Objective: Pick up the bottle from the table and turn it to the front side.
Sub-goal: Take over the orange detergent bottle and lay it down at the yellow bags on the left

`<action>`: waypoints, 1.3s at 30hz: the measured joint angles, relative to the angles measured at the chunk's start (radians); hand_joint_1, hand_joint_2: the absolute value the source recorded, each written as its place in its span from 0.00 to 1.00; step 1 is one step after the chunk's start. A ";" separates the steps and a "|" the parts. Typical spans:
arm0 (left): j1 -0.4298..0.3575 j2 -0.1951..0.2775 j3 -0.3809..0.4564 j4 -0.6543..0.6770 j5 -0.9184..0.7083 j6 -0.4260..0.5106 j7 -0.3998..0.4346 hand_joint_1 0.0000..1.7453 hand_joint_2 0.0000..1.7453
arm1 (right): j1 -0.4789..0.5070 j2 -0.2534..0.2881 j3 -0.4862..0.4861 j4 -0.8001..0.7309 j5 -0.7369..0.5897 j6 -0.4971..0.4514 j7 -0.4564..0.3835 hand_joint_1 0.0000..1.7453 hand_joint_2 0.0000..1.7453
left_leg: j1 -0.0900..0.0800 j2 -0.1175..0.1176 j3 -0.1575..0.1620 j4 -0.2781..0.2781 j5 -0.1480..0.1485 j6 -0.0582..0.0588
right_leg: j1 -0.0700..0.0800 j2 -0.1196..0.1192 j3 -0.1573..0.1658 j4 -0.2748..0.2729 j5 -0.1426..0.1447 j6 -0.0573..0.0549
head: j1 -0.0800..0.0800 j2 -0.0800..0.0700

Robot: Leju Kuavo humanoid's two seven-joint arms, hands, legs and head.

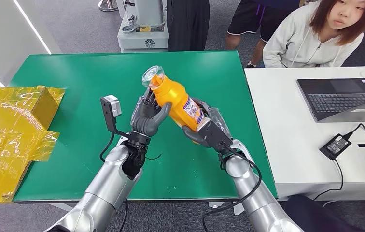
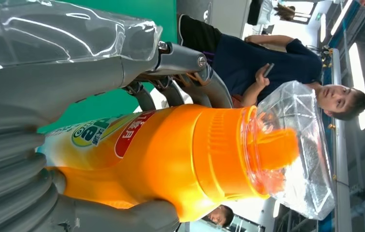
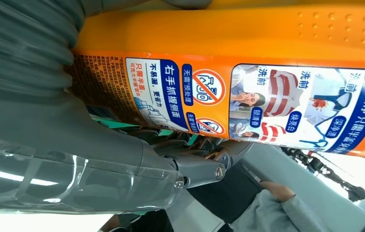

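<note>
Both hands hold the orange bottle (image 1: 176, 99) tilted in the air above the green table (image 1: 74, 82): the left hand (image 1: 147, 116) grips its upper body below the clear cap (image 1: 152, 75), and the right hand (image 1: 208, 130) clasps its base.
</note>
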 joint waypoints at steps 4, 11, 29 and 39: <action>0.000 0.000 0.000 0.000 -0.013 0.010 -0.007 1.00 1.00 | -0.004 0.000 0.000 0.005 -0.002 0.000 0.001 1.00 1.00 | 0.000 0.000 0.000 0.000 0.000 0.000 | 0.000 0.000 0.000 0.000 0.000 0.000 | 0.000 0.000; -0.002 0.002 0.000 -0.001 -0.053 0.034 -0.022 1.00 1.00 | -0.008 0.000 0.000 0.010 -0.004 0.000 0.002 0.00 1.00 | 0.000 0.000 0.000 0.000 0.000 0.000 | 0.000 0.000 0.000 0.000 0.000 0.000 | 0.000 0.000; -0.003 0.009 -0.001 -0.017 -0.265 0.176 -0.064 1.00 1.00 | 0.000 0.000 -0.001 -0.047 0.000 -0.012 0.010 0.00 1.00 | 0.000 0.000 0.000 0.000 0.000 0.000 | 0.000 0.000 0.000 0.000 0.000 0.000 | 0.000 0.000; -0.018 0.097 -0.020 -0.110 -0.947 0.558 -0.004 1.00 1.00 | 0.095 -0.027 -0.026 -0.171 -0.002 -0.002 0.003 0.00 1.00 | 0.000 0.001 0.000 0.000 0.000 0.000 | 0.000 0.001 -0.001 0.000 0.000 0.000 | 0.000 0.000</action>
